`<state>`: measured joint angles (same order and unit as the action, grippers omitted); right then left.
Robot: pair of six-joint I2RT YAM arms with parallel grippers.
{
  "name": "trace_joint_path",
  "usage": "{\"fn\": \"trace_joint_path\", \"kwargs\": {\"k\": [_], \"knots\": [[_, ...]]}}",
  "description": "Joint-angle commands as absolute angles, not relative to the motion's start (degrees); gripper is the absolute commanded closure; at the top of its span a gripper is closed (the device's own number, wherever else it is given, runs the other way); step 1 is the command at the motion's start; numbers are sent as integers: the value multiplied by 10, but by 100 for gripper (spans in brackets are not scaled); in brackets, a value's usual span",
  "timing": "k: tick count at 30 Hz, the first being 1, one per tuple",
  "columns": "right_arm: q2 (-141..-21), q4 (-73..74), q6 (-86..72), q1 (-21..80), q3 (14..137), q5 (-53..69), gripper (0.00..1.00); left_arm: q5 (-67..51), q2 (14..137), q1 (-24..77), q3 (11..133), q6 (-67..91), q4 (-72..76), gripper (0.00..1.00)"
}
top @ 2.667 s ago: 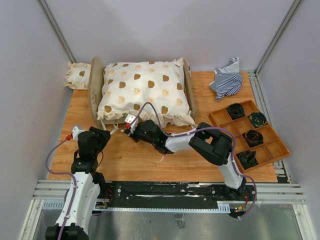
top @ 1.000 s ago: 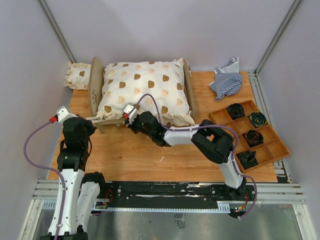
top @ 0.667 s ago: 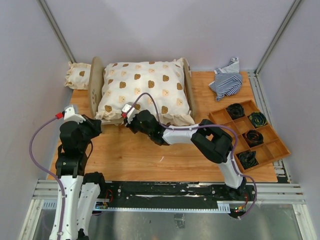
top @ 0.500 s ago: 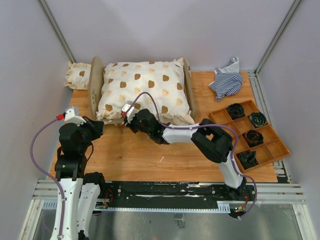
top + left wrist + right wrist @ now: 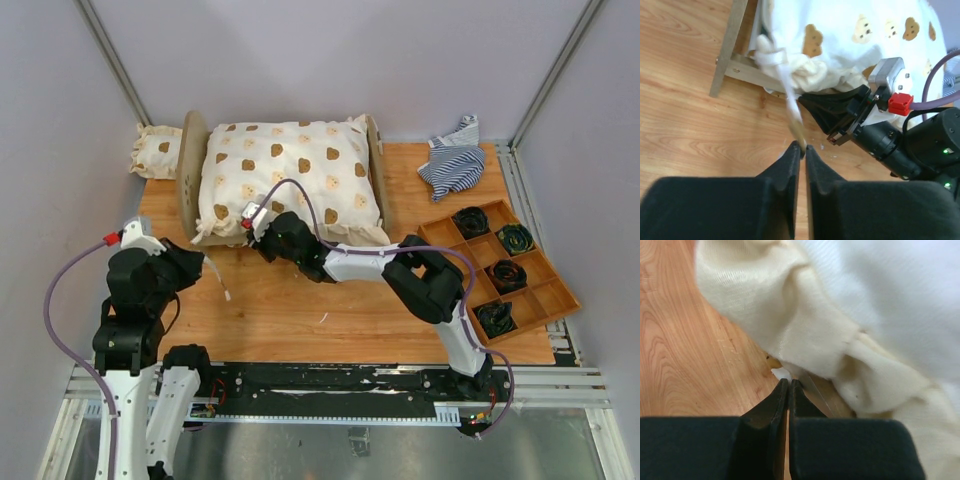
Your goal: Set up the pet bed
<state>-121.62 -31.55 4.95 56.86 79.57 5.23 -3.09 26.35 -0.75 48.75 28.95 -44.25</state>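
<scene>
The pet bed stands at the back of the table, its rounded wooden end boards [image 5: 190, 165] rising on either side of a cream bear-print cushion [image 5: 290, 175] that covers its base. A white tie [image 5: 782, 80] runs from the cushion's front left corner to my left gripper [image 5: 803, 148], whose jaws pinch its end with only a thin slit between them. That gripper [image 5: 203, 264] hovers near the bed's front left corner. My right gripper [image 5: 789, 382] is shut, its tips against the front rail under the cushion's frill [image 5: 805, 335], beside a small white scrap [image 5: 781, 373].
A small matching pillow [image 5: 156, 152] lies behind the left end board. A striped cloth [image 5: 452, 160] is crumpled at the back right. At the right edge, a compartmented wooden tray [image 5: 547, 300] holds dark coiled items. Grey walls close in on three sides.
My left arm has risen near the bed's front left corner, trailing the tie. The right gripper has edged slightly closer to the bed.
</scene>
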Motion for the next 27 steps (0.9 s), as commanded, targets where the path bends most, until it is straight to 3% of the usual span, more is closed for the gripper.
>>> {"fn": "trace_joint_path", "kwargs": {"k": [1, 4, 8, 12, 18, 27], "knots": [[-1224, -335, 53, 541, 815, 28, 100, -33, 248, -4, 457, 306, -444, 75], [-1205, -337, 35, 541, 797, 45, 100, 31, 236, -4, 402, 350, -420, 49], [-1155, -347, -2, 545, 754, 116, 100, 121, 241, -4, 384, 417, -385, 47], [-1112, -350, -25, 564, 728, 172, 100, 20, 254, -4, 327, 377, -249, 47], [-1112, -359, -6, 586, 723, 222, 100, -53, 319, -4, 253, 461, -121, 43], [-1132, -387, 65, 591, 746, 309, 100, -78, 364, -4, 207, 515, -51, 38]]}}
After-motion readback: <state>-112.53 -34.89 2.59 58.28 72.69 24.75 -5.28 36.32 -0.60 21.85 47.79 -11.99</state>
